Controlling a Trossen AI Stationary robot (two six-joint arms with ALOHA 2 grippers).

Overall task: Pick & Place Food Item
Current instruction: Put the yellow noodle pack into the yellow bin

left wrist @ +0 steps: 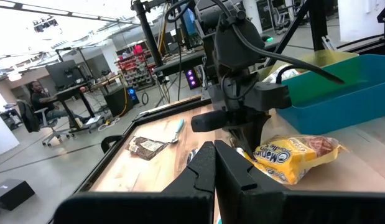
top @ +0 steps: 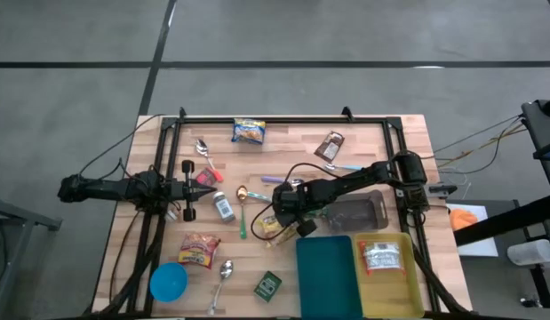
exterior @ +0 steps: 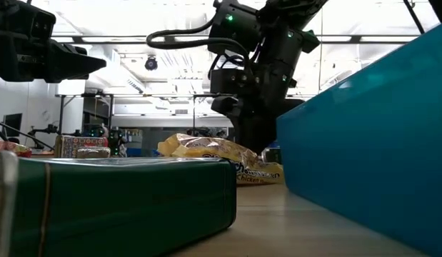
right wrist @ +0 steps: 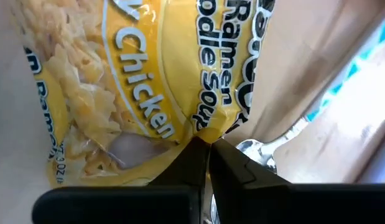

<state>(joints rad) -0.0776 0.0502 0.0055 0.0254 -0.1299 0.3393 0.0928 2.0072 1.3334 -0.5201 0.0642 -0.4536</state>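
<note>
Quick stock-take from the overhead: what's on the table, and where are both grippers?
Ramen packet: 1, yellow, centre, edge pinched by right gripper.
Snack bags: 2, blue-yellow far edge; red-yellow near left.
Brown packet: 1, far right.
Spoons: 3, silver, gold-green, silver.
Jar: 1, centre-left.
Green box: 1, near edge.
Blue bowl: 1, near left.
Trays: teal; yellow, holding a packet; dark.
Left gripper: shut, idle, left.
Right gripper: shut on ramen packet.

Yellow ramen packet [right wrist: 136, 87], flat, edge pinched
</note>
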